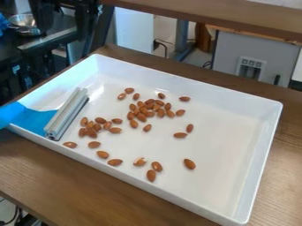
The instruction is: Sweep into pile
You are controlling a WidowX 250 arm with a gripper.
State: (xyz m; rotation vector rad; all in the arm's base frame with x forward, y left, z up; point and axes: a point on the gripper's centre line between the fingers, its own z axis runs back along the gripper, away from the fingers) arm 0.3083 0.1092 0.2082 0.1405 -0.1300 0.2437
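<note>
Across the white tray point(230, 132) in the camera view, we'd want the silver bar point(69, 114), likely our sweeper with its blue sheet point(34, 119), low and level, gently gathering strays. Our brown, teardrop-shaped almonds point(189, 163) lie loosely clustered mid-tray and leftward. Gripper clenched or released? We can't tell.

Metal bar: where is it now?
In the camera view, the metal bar lies in the left part of the white tray, between the blue sheet and the almonds.
</note>
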